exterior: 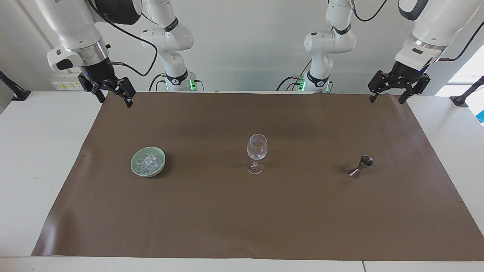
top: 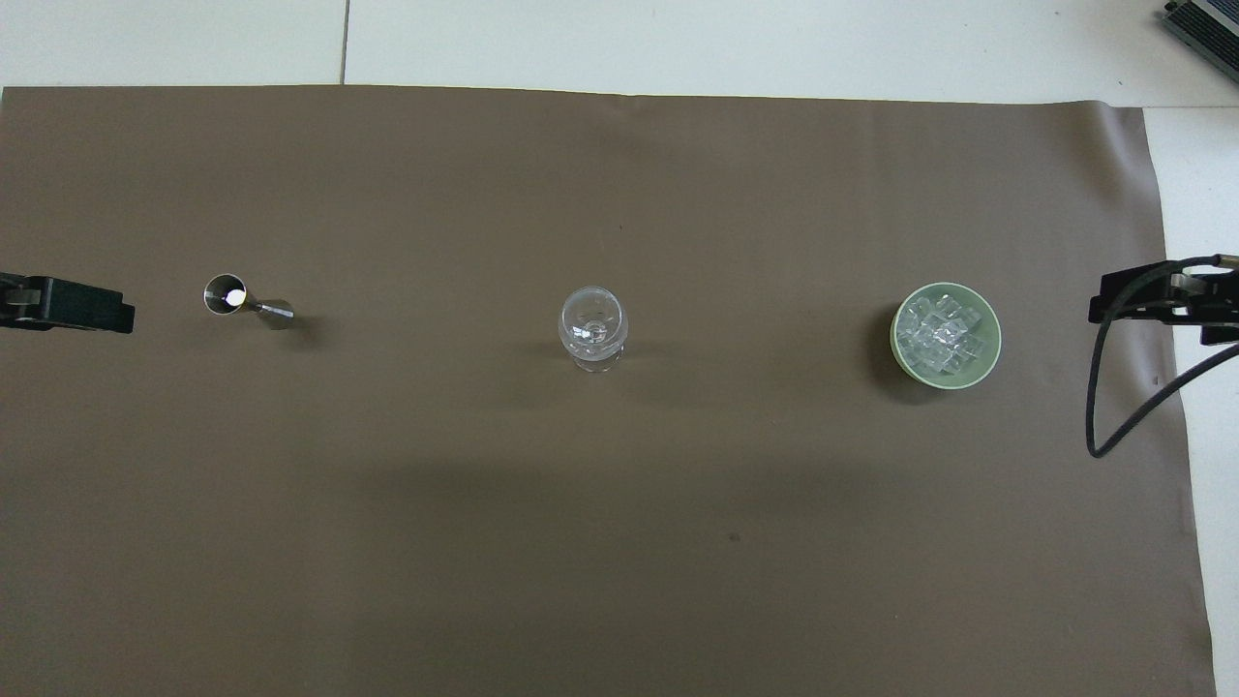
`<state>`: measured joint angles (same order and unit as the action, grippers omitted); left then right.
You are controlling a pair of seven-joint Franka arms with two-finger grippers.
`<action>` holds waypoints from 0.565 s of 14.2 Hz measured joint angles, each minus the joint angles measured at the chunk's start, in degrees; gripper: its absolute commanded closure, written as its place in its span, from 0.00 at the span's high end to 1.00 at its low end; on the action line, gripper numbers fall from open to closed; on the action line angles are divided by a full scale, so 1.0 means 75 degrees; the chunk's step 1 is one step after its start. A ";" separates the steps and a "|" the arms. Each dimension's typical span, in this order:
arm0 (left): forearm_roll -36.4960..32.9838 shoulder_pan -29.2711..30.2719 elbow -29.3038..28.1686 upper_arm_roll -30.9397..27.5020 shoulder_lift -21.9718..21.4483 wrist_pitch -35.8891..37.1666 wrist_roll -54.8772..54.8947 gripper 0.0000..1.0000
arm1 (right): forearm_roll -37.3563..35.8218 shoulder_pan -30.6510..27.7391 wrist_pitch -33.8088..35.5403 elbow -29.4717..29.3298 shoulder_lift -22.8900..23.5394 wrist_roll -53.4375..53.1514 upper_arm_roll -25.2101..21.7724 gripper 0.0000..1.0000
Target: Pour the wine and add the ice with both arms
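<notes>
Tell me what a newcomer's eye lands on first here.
A clear stemmed glass stands upright mid-mat, flanked by a pale green bowl heaped with ice toward the right arm's end and a metal jigger toward the left arm's end. The right tool and left tool hang open above the mat's robot-side corners, holding nothing.

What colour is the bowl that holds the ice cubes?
The bowl is pale green; the ice in it is clear. The overhead view shows it best.
</notes>
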<state>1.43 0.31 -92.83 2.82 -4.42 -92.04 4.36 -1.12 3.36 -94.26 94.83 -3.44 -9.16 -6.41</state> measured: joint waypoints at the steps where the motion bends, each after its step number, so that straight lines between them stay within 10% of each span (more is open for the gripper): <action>1: -0.0005 0.0000 0.0113 0.0002 0.0047 0.0076 0.0003 1.00 | 0.0000 0.0000 0.0000 0.0000 0.0000 0.0000 0.0000 1.00; 8: -0.0007 0.0000 0.1353 0.0008 0.0822 0.0816 0.0003 1.00 | 0.0000 0.0000 0.0000 0.0000 0.0000 0.0000 0.0000 1.00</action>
<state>1.38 0.31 -82.68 2.88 1.75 -85.92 4.38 -1.12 3.36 -94.26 94.83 -3.44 -9.16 -6.41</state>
